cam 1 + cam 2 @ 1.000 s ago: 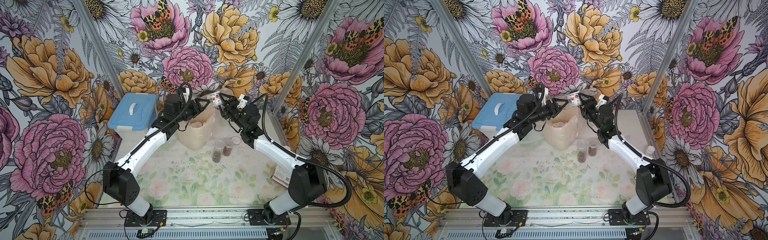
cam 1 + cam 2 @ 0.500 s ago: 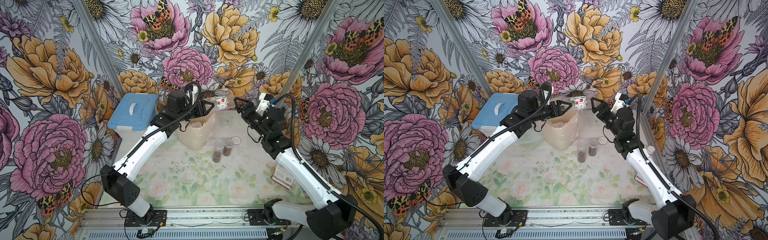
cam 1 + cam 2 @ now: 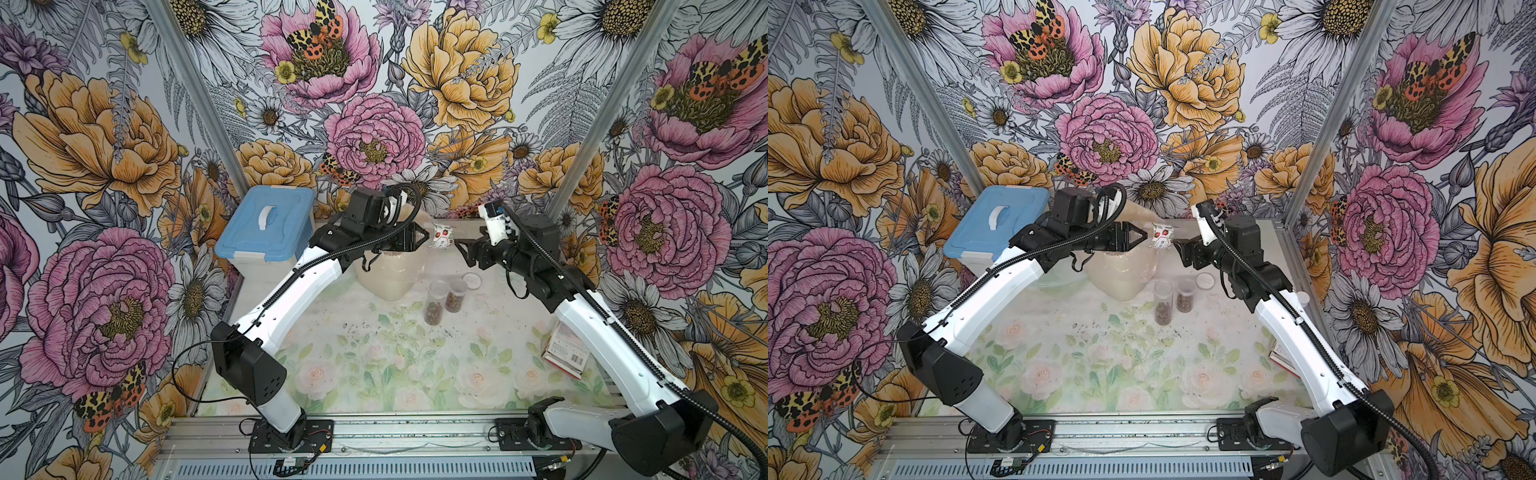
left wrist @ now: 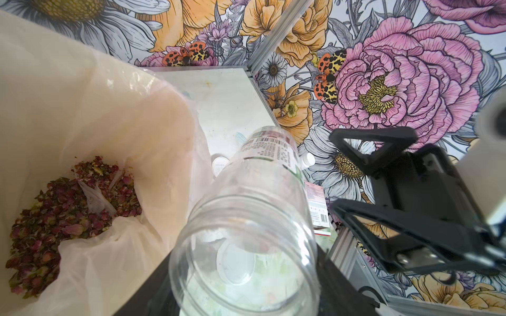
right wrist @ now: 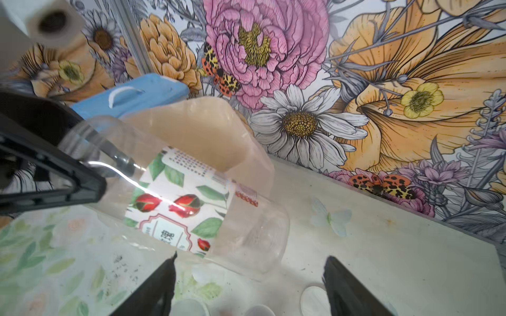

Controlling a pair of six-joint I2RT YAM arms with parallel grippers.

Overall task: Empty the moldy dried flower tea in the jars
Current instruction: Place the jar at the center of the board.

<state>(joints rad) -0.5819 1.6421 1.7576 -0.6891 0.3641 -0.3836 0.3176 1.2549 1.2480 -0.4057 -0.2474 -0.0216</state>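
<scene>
My left gripper (image 3: 424,237) is shut on the mouth end of the tall jar with the red-and-white label (image 3: 441,236) (image 4: 252,219). It holds the jar level above the bag, lidless and empty. My right gripper (image 3: 464,249) (image 5: 249,262) stands open just off the jar's base (image 5: 246,235), touching nothing. Reddish dried flower tea (image 4: 63,208) lies in the bottom of the cream plastic bag (image 3: 390,272). In both top views two smaller jars (image 3: 435,308) (image 3: 1185,296) stand on the table with brown tea inside.
A round white lid (image 3: 472,281) lies beside the two jars. A blue-lidded box (image 3: 266,224) stands at the back left, and a red-and-white carton (image 3: 567,349) lies under the right arm. Dark specks dot the floral tabletop (image 3: 374,374).
My right gripper has let go of the labelled jar, opened wider and drawn back to the right. The left gripper keeps the jar and has lowered it slightly.
</scene>
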